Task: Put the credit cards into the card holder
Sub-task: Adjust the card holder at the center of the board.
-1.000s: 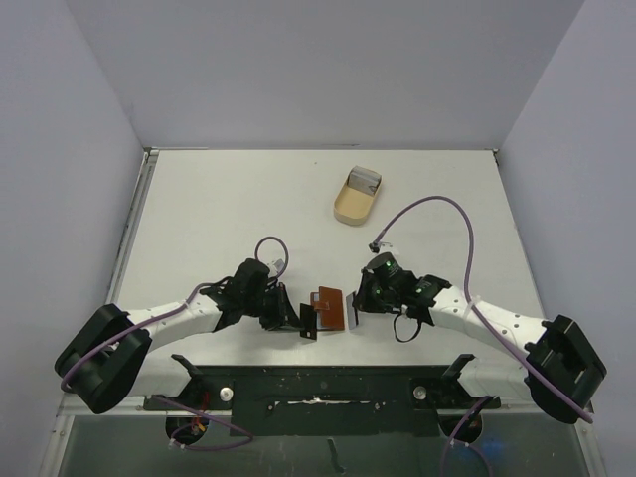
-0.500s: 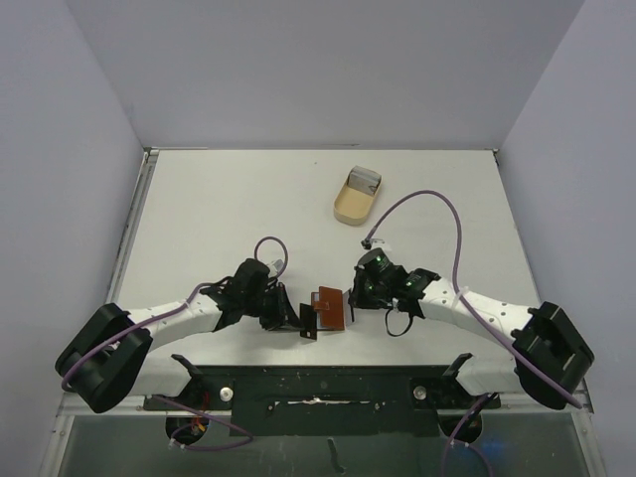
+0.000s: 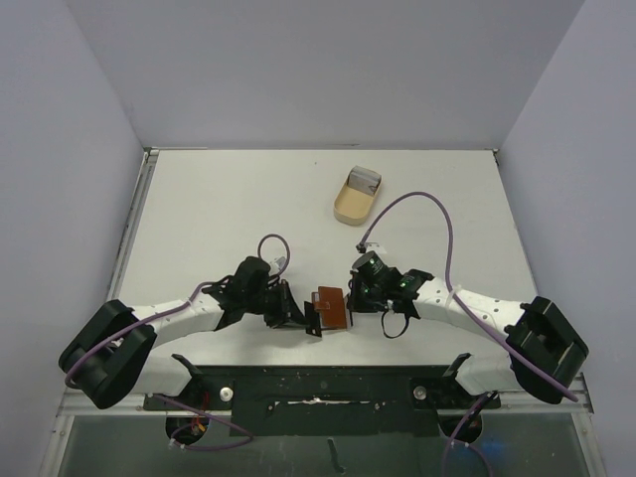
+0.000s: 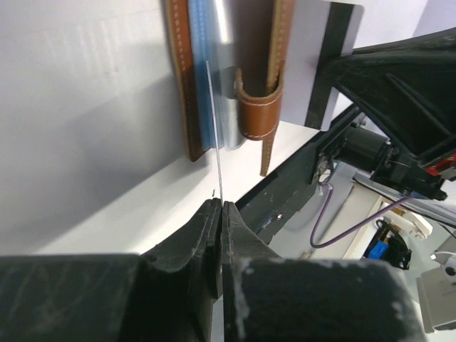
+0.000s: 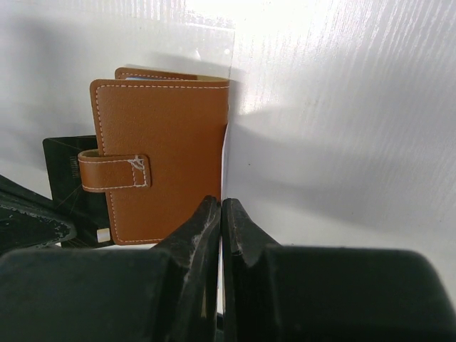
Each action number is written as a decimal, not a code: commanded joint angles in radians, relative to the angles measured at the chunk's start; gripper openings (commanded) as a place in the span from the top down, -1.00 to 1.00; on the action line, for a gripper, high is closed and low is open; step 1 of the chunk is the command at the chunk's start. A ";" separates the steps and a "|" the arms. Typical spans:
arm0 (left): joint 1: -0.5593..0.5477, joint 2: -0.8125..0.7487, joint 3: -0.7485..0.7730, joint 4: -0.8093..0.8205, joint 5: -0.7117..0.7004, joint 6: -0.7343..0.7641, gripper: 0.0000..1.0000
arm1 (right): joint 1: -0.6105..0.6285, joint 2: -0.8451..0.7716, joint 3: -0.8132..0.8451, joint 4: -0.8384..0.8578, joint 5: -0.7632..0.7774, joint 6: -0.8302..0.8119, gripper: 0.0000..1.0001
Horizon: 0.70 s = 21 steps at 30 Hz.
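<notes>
Table: your white table [image 3: 219, 219] also carries a tan oval tray [image 3: 350, 207], well apart from the work.
Card holder: the small reddish-brown leather card holder [image 5: 167, 157] sits between both arms, with a pale blue card [image 4: 203, 43] already inside.
Striped card: the grey card with a dark stripe [image 4: 335, 57] is just beside it, not in yet.
Left fingers [image 4: 203, 235]: pinched tight on a thin flat sheet [image 4: 214, 128] reaching into the holder. I cannot tell if it is a card.
Right fingers [image 5: 199, 228]: pinched tight on the striped card.
</notes>
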 commanded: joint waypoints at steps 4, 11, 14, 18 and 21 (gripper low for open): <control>0.001 -0.012 0.029 0.160 0.078 -0.027 1.00 | 0.012 -0.010 -0.001 0.043 0.012 0.005 1.00; 0.000 -0.031 0.007 0.168 0.072 -0.024 1.00 | 0.013 -0.006 -0.009 0.057 0.001 0.005 1.00; 0.000 -0.038 -0.001 0.188 0.074 -0.032 1.00 | 0.013 -0.009 -0.013 0.063 0.001 0.006 1.00; -0.004 -0.050 -0.008 0.209 0.073 -0.041 1.00 | 0.012 -0.011 -0.015 0.069 -0.002 0.002 1.00; -0.006 -0.052 -0.010 0.229 0.080 -0.042 1.00 | 0.012 -0.014 -0.011 0.065 0.004 -0.004 1.00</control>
